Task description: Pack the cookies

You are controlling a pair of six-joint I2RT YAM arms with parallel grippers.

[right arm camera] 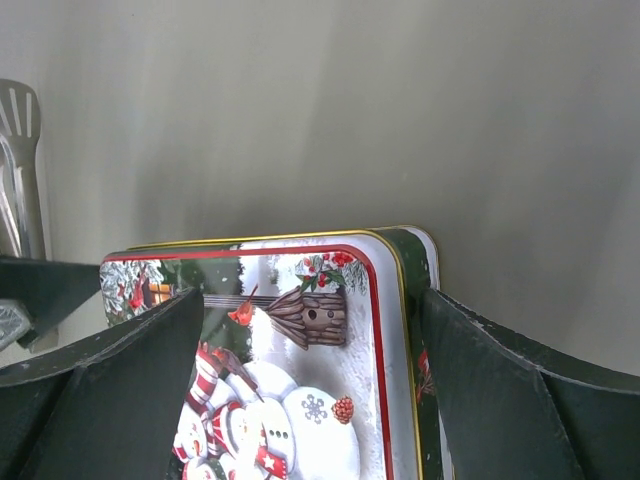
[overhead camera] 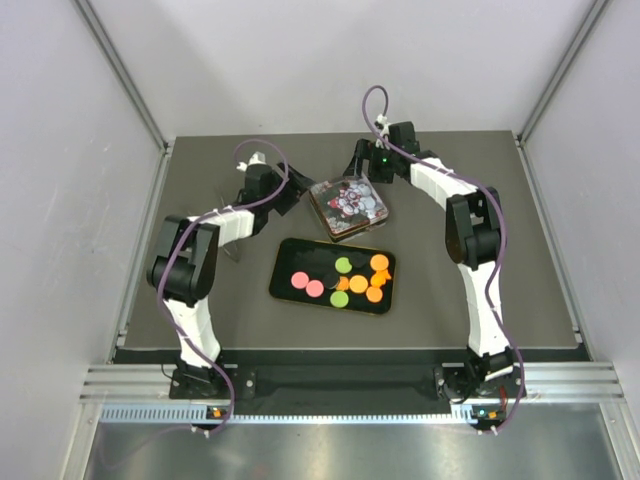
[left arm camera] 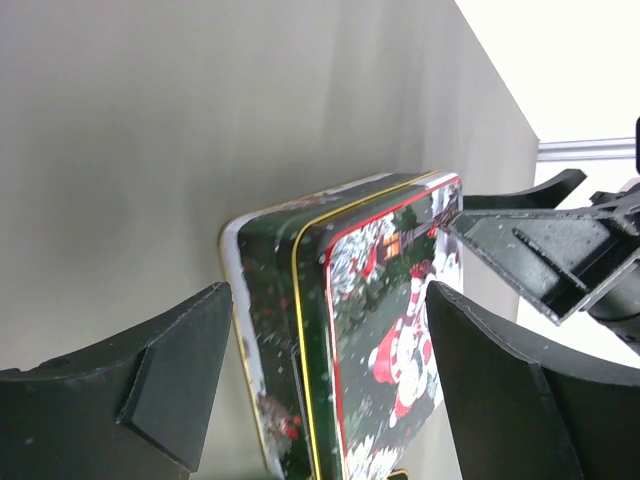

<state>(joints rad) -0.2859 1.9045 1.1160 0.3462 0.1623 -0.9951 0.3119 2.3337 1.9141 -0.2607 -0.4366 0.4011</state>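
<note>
A Christmas tin (overhead camera: 348,207) with snowmen on its lid stands at the back middle of the table. In front of it a black tray (overhead camera: 285,262) holds several pink, green and orange cookies (overhead camera: 358,284). My left gripper (overhead camera: 293,197) is at the tin's left side. In the left wrist view it (left arm camera: 330,300) stands open astride the tin's edge (left arm camera: 300,330), with a gap beside the left finger. My right gripper (overhead camera: 362,170) is at the tin's far side. In the right wrist view it (right arm camera: 310,300) is open over the lid (right arm camera: 300,400), its right finger (right arm camera: 500,380) against the tin's side.
A metal spatula (right arm camera: 20,160) lies on the table to the left in the right wrist view. The right arm's finger (left arm camera: 540,250) reaches the lid's far corner in the left wrist view. Grey walls enclose the dark table (overhead camera: 480,300) on three sides.
</note>
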